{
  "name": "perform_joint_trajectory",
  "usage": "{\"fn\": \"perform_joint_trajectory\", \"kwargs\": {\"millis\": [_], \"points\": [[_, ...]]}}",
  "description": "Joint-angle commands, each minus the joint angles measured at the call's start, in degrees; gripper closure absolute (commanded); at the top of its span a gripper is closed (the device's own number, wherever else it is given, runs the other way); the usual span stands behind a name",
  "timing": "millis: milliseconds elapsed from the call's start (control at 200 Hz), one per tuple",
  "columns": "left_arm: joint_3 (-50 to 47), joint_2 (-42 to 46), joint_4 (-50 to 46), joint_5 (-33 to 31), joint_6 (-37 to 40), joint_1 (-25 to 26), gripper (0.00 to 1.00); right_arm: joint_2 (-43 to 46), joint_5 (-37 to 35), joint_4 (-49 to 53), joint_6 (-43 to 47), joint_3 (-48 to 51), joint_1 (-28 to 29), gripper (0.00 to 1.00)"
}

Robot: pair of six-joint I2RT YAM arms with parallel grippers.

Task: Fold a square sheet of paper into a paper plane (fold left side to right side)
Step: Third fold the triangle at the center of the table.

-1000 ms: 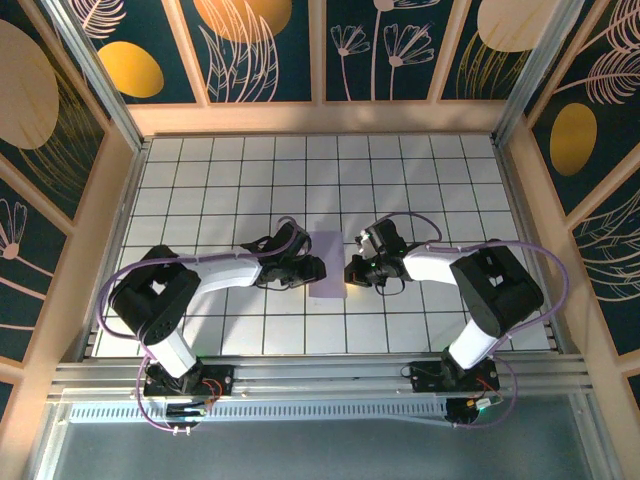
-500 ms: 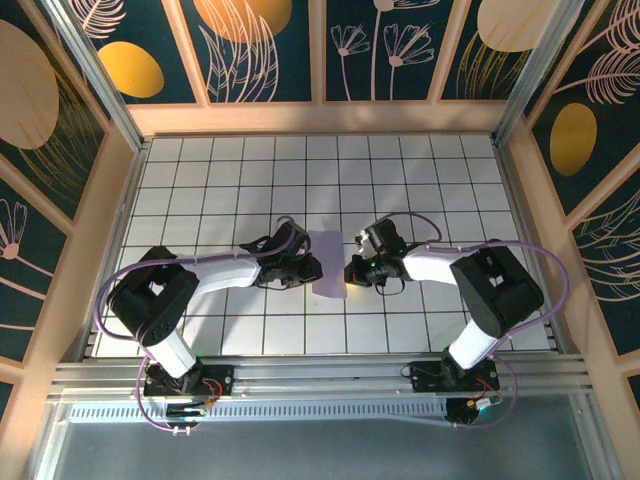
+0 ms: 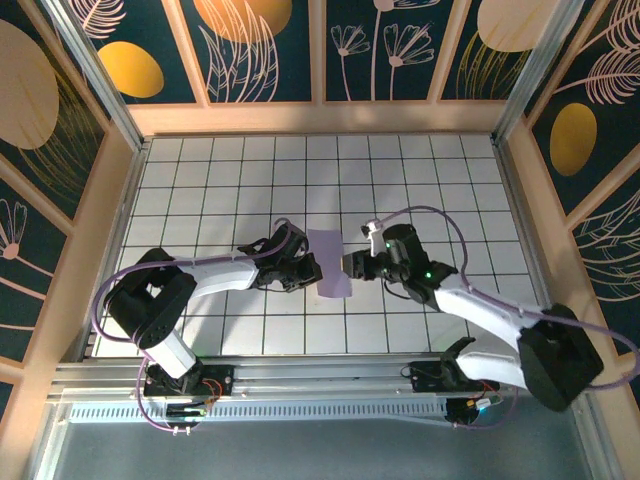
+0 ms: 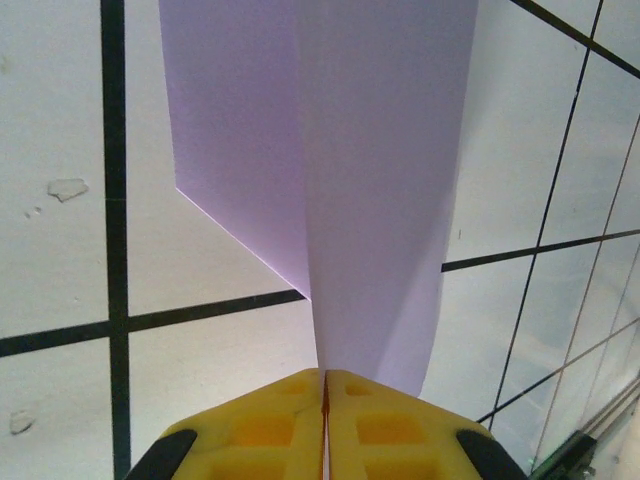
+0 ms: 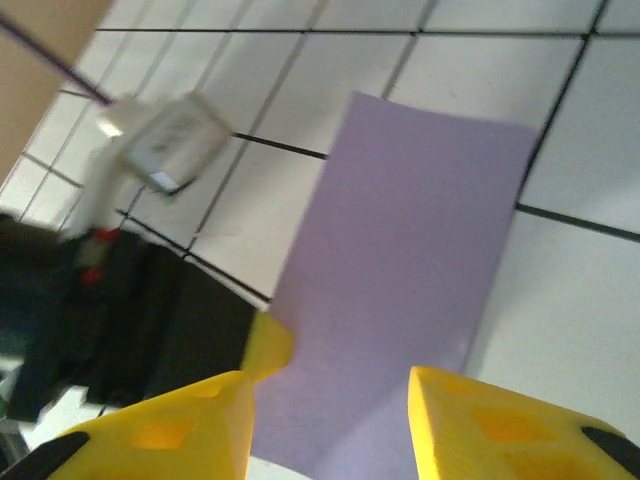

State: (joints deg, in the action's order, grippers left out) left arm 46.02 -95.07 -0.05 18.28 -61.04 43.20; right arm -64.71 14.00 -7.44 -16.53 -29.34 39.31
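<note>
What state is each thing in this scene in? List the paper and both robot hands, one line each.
square sheet of paper: folded into a narrow rectangle, one edge pinched.
left hand: shut on the paper's edge.
right hand: open, fingers apart over the paper.

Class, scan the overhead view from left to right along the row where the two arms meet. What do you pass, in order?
In order: left arm → left claw → lavender sheet of paper → right claw → right arm.
</note>
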Motion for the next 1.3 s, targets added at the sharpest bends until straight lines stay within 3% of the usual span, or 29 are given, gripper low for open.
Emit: {"fn": "perform_joint_trajectory", "kwargs": {"millis": [0,245,440,716,1001,1296], "points": [[0.4,0.9,0.9,2.4,-3.3,0.1,0.91,4.0,-6.1,-5.7,9.3,5.1,4.8,0.51],[0.2,1.6,0.9,2.2,-3.4,0.1,0.91,4.2,-20.6,-17.4,23.0,12.8,21.4,0.45],[0.3,1.7,0.8,2.2,-3.4,0.1,0.92,-3.9,-31.9,-21.5,29.2,12.7,27.5,0.43],[0.0,1.8,0.8,2.3,-3.6,0.1,0.91,-15.7,-37.1,-27.9,32.6,10.0,29.5,0.42],[0.1,1.7,0.7,2.5,-3.4,0.1,0.91,-21.9,-38.4,-33.5,33.2,7.7,29.7,0.45],[-0.3,1.9,0.8,2.5,-3.4,0.1,0.89,-24.9,-39.7,-34.4,32.9,6.1,29.7,0.67]]}}
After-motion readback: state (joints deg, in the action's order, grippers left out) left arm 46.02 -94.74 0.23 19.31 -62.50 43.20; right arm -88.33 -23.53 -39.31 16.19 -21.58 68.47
